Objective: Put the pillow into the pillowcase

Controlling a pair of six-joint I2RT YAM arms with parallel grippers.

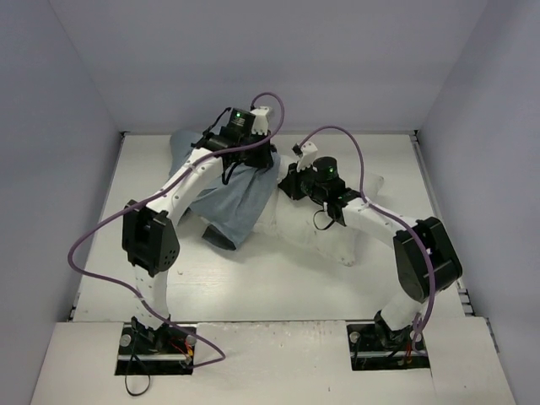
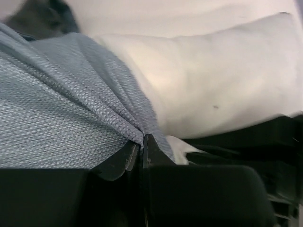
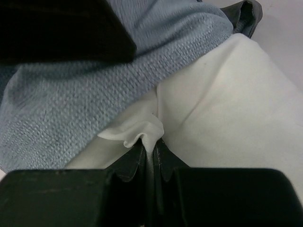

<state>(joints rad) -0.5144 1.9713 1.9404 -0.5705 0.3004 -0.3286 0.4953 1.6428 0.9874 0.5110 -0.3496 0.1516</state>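
One white table (image 1: 278, 283) fills the floor of the scene, closed in by pale walls (image 1: 76, 93) on the left, right and far sides. The pillow (image 1: 291, 228), white and soft, lies across the middle and right of the table, its left part covered by the pillowcase (image 1: 245, 198). The pillowcase is bunched at left of centre toward the far side, pale blue-grey face up, with a dark charcoal edge showing at its near end. The left arm (image 1: 181, 190) reaches from the near left base to the far end of the cloth; the right arm (image 1: 380, 219) bends in from the near right over the pillow. Purple cables (image 1: 93, 245) loop along both arms. The left gripper (image 2: 141, 142) is pinched closed on a fold of the blue-grey pillowcase, just beside the pillow's edge. The right gripper (image 3: 150, 146) is pinched closed on a small ridge of the pillow's white fabric, where the pillowcase overlaps it.
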